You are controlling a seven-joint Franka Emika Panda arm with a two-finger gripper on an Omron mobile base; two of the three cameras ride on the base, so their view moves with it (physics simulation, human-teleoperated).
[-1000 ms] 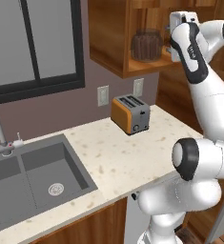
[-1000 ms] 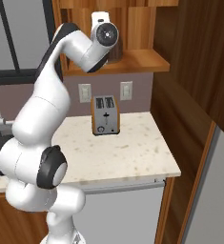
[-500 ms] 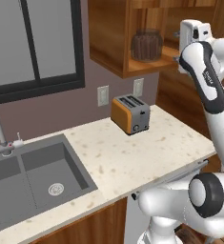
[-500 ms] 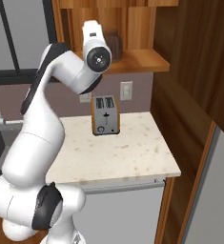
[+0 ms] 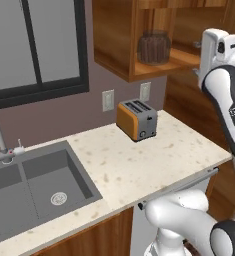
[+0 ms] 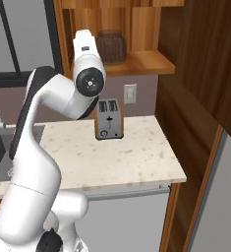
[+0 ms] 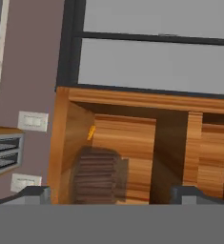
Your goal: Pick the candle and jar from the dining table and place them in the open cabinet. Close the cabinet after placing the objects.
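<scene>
The jar [image 5: 153, 47], squat glass with dark reddish-brown sticks, stands on the shelf of the open cabinet [image 5: 154, 70]. It also shows in the right base view as the jar [image 6: 112, 47] and, rolled sideways, in the hand view as the jar [image 7: 95, 176]. My gripper [image 5: 196, 57] hangs open and empty just right of the jar, pointing into the cabinet, apart from it. Its fingertips [image 7: 35, 193] stand wide. A small brass-yellow sliver [image 7: 91, 132] sits on the shelf beyond the jar; I cannot tell whether it is the candle. The dining table is out of view.
An orange toaster [image 5: 136, 119] stands on the speckled counter [image 5: 139, 165] under the cabinet, with wall sockets [image 5: 108, 100] behind it. A grey sink [image 5: 34, 185] lies to the left. The cabinet door [image 6: 200, 59] hangs open on the right.
My hand has drawn back from the jar, to the right and slightly down in the left base view. The jar stays on the shelf and the gripper stays open.
</scene>
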